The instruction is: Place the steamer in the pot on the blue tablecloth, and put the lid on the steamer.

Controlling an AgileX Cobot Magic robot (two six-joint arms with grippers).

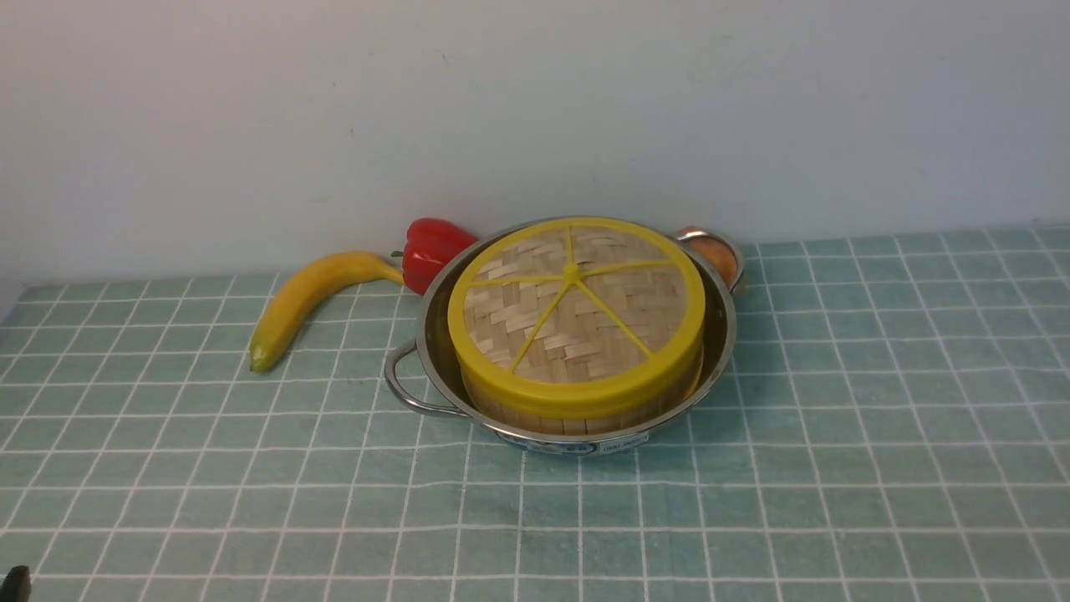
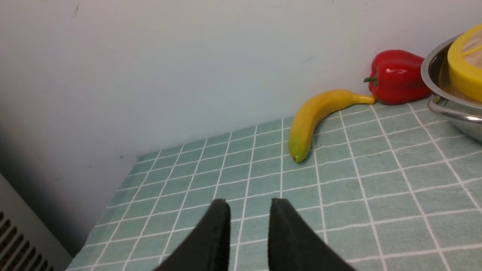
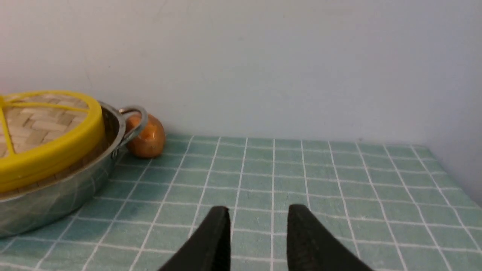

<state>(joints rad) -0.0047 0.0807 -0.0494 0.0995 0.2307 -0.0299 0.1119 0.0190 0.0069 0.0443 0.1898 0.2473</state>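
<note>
The shiny pot [image 1: 430, 334] stands on the blue tablecloth [image 1: 836, 468] in the middle of the front view. Inside it sits the steamer [image 1: 577, 420]; only its bamboo side wall shows. The woven lid [image 1: 577, 309], with yellow rim and spokes, lies on top and covers the steamer, so its contents are hidden. My left gripper [image 2: 249, 203] is open and empty over bare cloth, well to the left of the pot [image 2: 433, 71]. My right gripper [image 3: 259, 209] is also open and empty over the cloth, to the right of the pot [image 3: 56, 203] and lid [image 3: 45, 131].
A banana [image 1: 309, 297] lies left of the pot, and a red pepper [image 1: 430, 251] stands behind it by the wall. A round orange thing [image 3: 148, 137] rests behind the pot's far right handle. The cloth ends at the table's left edge [image 2: 109, 203].
</note>
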